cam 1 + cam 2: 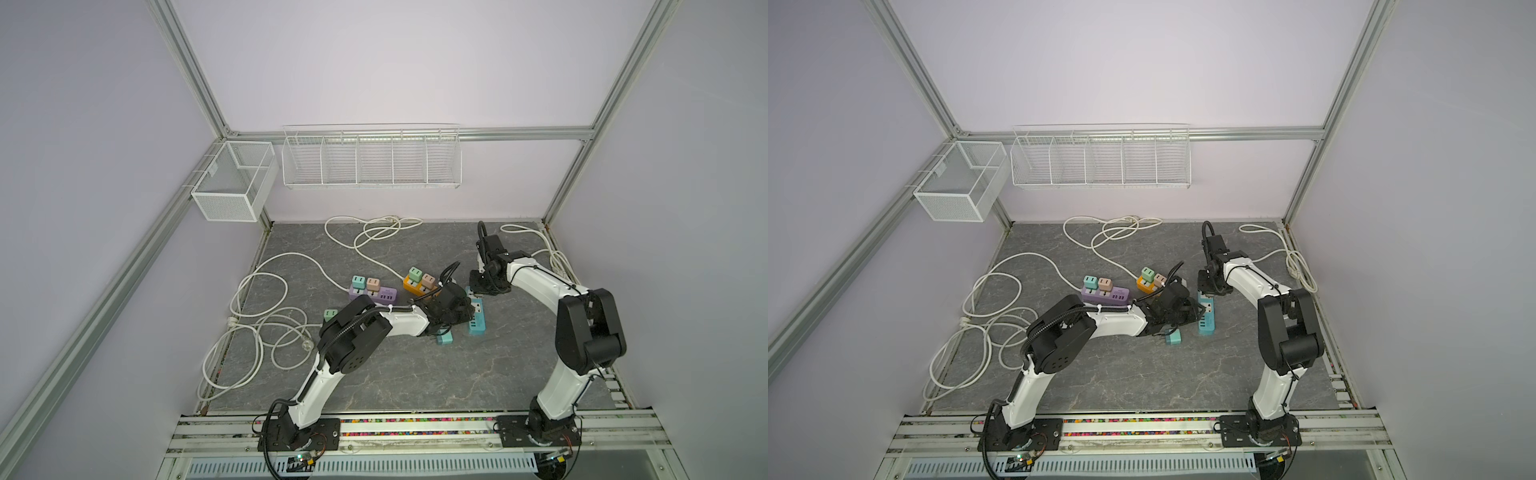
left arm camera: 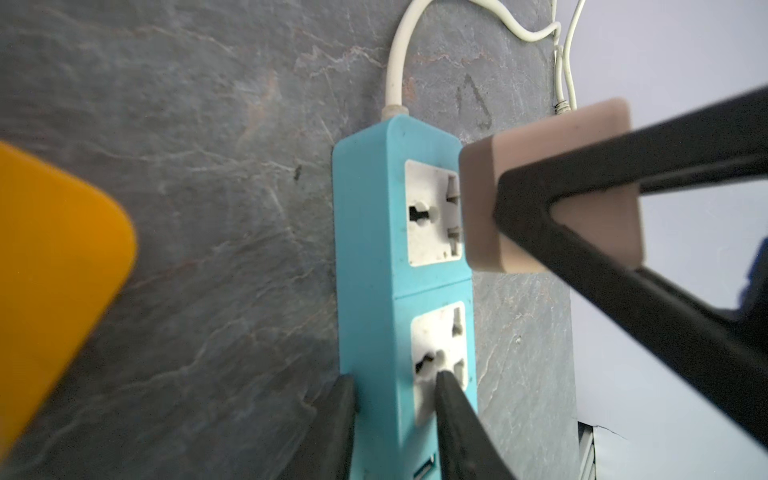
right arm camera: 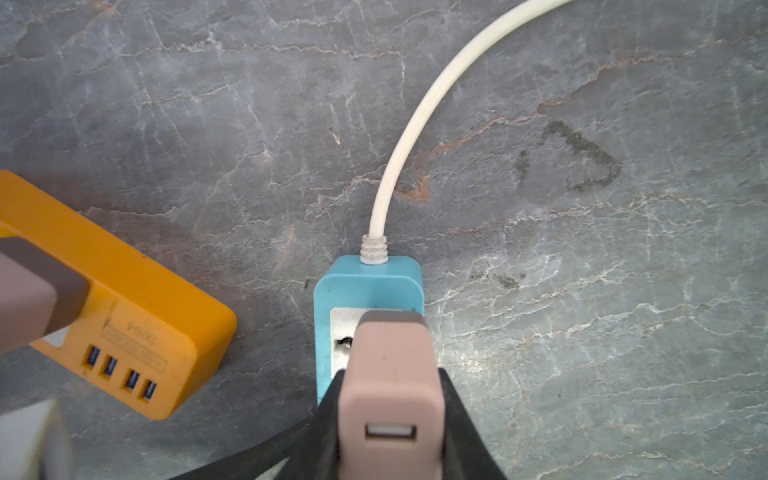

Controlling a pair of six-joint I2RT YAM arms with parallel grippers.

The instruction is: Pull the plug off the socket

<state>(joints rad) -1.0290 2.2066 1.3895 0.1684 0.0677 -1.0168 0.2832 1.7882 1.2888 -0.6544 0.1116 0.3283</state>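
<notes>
A blue power strip point(image 1: 477, 321) point(image 1: 1207, 322) point(image 2: 374, 257) lies on the grey slate table. My left gripper point(image 2: 395, 415) point(image 1: 453, 309) is shut on its body, one finger on each long side near the second socket. My right gripper point(image 3: 390, 374) point(image 1: 478, 286) is shut on a pink plug point(image 3: 390, 395) point(image 2: 552, 174) over the socket point(image 2: 432, 212) at the strip's cord end. In the left wrist view the plug looks slightly off the socket face, and no prongs show. The right gripper hides the plug in both top views.
An orange strip point(image 1: 415, 286) point(image 3: 133, 316) with green and pink plugs sits just left of the blue one. A purple strip point(image 1: 376, 294) with two plugs lies further left. A loose teal plug point(image 1: 444, 338) rests by my left wrist. White cords point(image 1: 257, 328) loop along the left, back and right edges.
</notes>
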